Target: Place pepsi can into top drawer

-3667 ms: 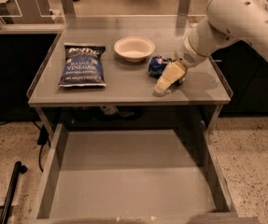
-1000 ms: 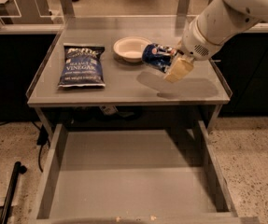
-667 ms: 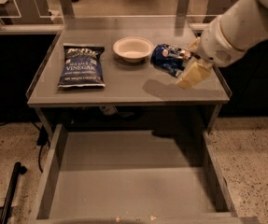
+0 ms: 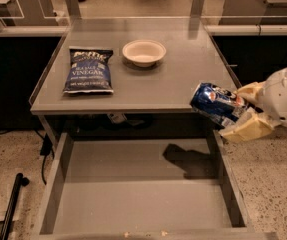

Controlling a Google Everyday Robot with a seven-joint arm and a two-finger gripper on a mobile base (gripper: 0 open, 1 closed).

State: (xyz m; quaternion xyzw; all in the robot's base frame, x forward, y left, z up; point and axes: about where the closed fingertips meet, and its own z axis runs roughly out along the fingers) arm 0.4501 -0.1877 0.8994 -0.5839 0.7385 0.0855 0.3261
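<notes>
The pepsi can (image 4: 216,103) is dark blue with a red-white logo and lies tilted on its side in the air, its end pointing left. My gripper (image 4: 245,113) is shut on the pepsi can, holding it from the right with tan fingers (image 4: 248,129). It hangs beyond the front right corner of the tabletop, above the right side wall of the open top drawer (image 4: 133,204). The drawer is pulled out below the table, with a bare grey bottom. The can and arm throw a shadow (image 4: 190,160) on the drawer's far right part.
A grey tabletop (image 4: 173,84) with raised rims holds a flat blue chip bag (image 4: 88,70) at the left and a white bowl (image 4: 144,52) at the middle back. A black pole (image 4: 10,206) stands on the speckled floor at the left.
My gripper has carried the pepsi can off the tabletop, to the right and toward the front, and higher. It now hangs over the drawer's right edge. Bag and bowl have not moved.
</notes>
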